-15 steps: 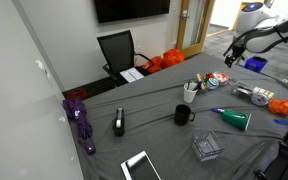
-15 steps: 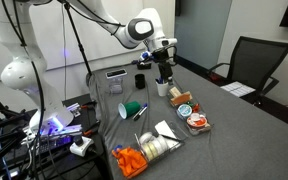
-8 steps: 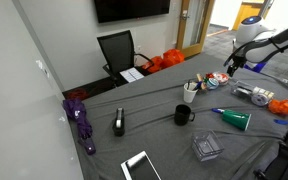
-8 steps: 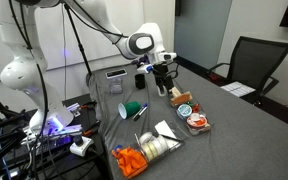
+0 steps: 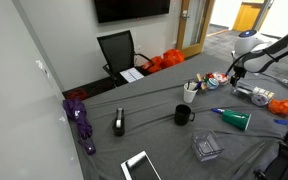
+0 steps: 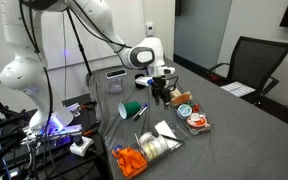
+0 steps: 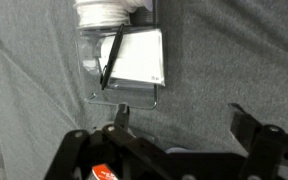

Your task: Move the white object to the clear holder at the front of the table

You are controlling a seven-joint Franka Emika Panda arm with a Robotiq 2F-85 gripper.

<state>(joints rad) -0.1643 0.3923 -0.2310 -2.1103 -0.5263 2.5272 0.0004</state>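
Approach over the white object, jaws spread wide and holding nothing.

White object (image 7: 136, 58) lies flat just beside the tape rolls (image 6: 156, 147), inside the same clear holder. A black pen (image 7: 110, 58) leans across one side of it. My gripper (image 7: 179, 135) hangs above and short of it. I judge the step in hand is lining up: I would bring the fingers over the slab's two pen-free edges, square them to it, then descend slowly so the pen is not dragged along.
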